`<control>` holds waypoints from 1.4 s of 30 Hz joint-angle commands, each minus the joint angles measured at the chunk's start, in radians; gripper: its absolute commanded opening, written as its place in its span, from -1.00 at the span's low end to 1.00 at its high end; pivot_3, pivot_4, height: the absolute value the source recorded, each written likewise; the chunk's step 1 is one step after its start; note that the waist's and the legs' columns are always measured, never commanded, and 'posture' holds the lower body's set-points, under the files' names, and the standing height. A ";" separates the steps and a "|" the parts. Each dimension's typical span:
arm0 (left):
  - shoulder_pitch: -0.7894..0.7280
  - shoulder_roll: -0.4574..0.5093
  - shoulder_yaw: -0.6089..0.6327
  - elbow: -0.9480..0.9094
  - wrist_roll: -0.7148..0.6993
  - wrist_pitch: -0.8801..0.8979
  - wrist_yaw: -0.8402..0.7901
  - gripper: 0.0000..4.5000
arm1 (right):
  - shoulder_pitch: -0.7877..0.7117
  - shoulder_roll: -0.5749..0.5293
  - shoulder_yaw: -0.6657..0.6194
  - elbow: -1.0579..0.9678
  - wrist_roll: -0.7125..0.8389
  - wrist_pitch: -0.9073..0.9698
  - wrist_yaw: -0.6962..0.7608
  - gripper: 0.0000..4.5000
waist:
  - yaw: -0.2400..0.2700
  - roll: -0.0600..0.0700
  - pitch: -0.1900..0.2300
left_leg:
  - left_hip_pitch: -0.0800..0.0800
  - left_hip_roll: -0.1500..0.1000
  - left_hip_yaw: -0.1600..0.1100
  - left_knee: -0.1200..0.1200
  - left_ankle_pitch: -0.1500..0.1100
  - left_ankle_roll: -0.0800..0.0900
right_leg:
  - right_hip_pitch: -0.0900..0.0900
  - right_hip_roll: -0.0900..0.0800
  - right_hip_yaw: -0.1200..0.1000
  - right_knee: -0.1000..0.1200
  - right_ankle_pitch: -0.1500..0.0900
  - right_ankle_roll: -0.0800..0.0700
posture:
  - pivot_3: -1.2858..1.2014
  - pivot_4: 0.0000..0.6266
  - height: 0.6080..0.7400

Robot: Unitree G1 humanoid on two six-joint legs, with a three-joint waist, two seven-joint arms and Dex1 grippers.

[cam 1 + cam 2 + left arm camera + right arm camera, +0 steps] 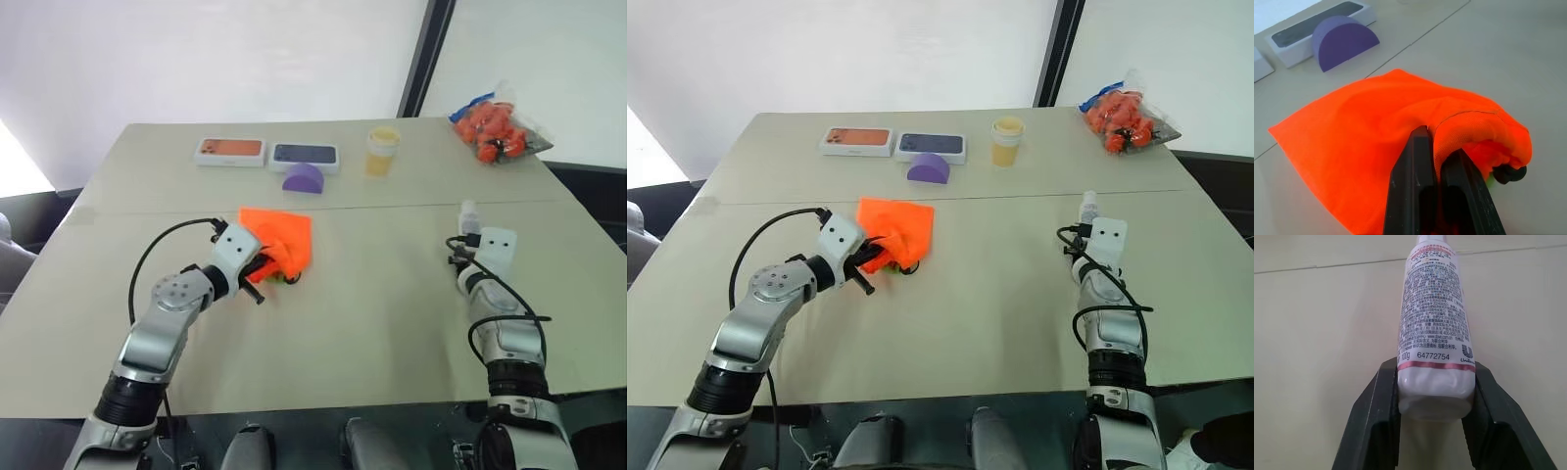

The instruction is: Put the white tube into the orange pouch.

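The orange pouch [279, 238] lies crumpled at the table's centre-left. My left gripper [1436, 147] is shut on a fold of its rim, beside the black cord end [1511, 172] and a bit of green ring [1491, 182]. On the right side of the table the white tube [1432, 318] lies pointing away from me, printed with small text and a pink band. The two black fingers of my right gripper [1434, 382] press against both sides of the tube's near end. In the head views the tube [469, 217] sticks out just beyond that gripper [468, 239].
Along the far side of the table [392, 323] sit an orange phone box [230, 151], a dark phone box [306, 155], a purple half-disc [303, 177] and a pale yellow cup [382, 150]. A clear bag of orange items [497, 129] lies at the far right corner.
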 commanded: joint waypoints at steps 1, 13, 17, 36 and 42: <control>-0.019 -0.002 0.034 -0.004 -0.033 0.002 0.003 -1.00 | 0.009 -0.030 0.027 -0.123 0.000 -0.052 0.079 -0.51 | -0.001 0.000 0.000 | 0.000 0.000 0.000 0.000 0.000 0.000 | 0.000 0.000 0.000 0.000 0.000 0.000 | 0.03 -0.52 0.74; -0.101 0.019 0.121 0.105 -0.284 0.176 -0.155 -1.00 | 0.337 -0.226 0.253 -0.749 0.407 0.201 0.694 -0.51 | 0.002 -0.001 0.000 | 0.000 0.001 -0.002 0.000 0.000 0.000 | 0.001 0.001 -0.001 0.000 -0.001 0.001 | 0.03 -0.52 0.74; -0.149 0.045 0.124 0.158 -0.325 0.201 -0.205 -1.00 | 0.340 -0.202 0.339 -0.806 0.392 0.249 0.662 -0.51 | 0.001 -0.003 0.002 | 0.001 0.001 -0.002 0.001 0.000 0.000 | 0.000 0.001 -0.001 -0.001 -0.002 0.002 | 0.03 -0.52 0.74; -0.233 0.101 0.057 0.195 -0.310 0.170 -0.288 -1.00 | 0.249 -0.056 0.500 -0.779 0.294 0.352 0.500 -0.51 | 0.002 -0.005 0.001 | -0.002 0.001 -0.002 -0.001 0.000 -0.001 | -0.004 0.001 -0.001 -0.001 0.001 -0.002 | 0.03 -0.52 0.74; -0.230 0.120 0.042 0.180 -0.308 0.157 -0.292 -1.00 | 0.234 -0.018 0.455 -0.752 0.296 0.390 0.443 -0.51 | 0.003 -0.005 0.001 | -0.002 0.001 -0.002 -0.001 0.000 -0.001 | -0.004 0.001 -0.001 0.000 0.001 -0.002 | 0.03 -0.52 0.74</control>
